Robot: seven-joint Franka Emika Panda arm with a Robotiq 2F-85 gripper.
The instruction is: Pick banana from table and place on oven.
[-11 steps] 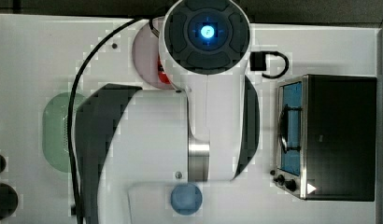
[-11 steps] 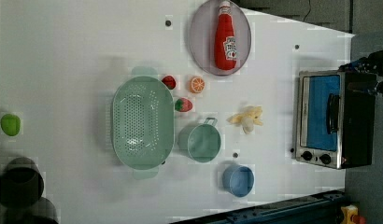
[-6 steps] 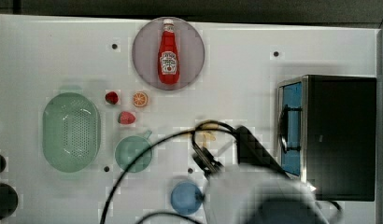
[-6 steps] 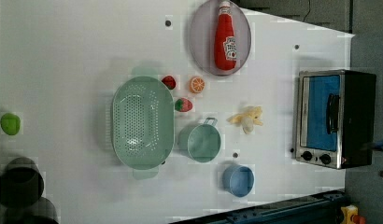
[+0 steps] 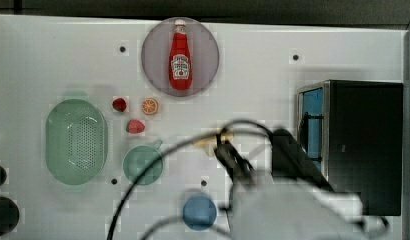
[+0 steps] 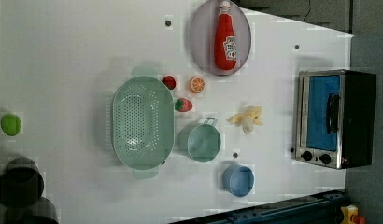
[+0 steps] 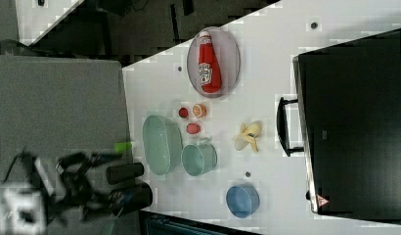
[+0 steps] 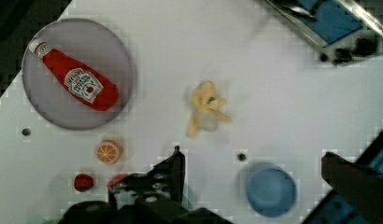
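Yellow banana (image 8: 206, 109) lies flat on the white table (image 6: 63, 56), out ahead of the jaws and clear of them, nothing touching it. The jaws stand wide apart in the wrist view, one dark tip on either side, holding nothing, and the blue cup (image 8: 270, 191) shows in the gap between them. Across the jaws from the banana sits the oven (image 6: 334, 119), door shut, black top bare. Off to the jaws' other side, the ketchup bottle (image 8: 80, 84) lies on its grey plate (image 8: 110, 56), with the orange slice (image 8: 109, 151) nearer the jaws. From the top view the arm (image 5: 293, 210) hangs blurred over the table beside the oven.
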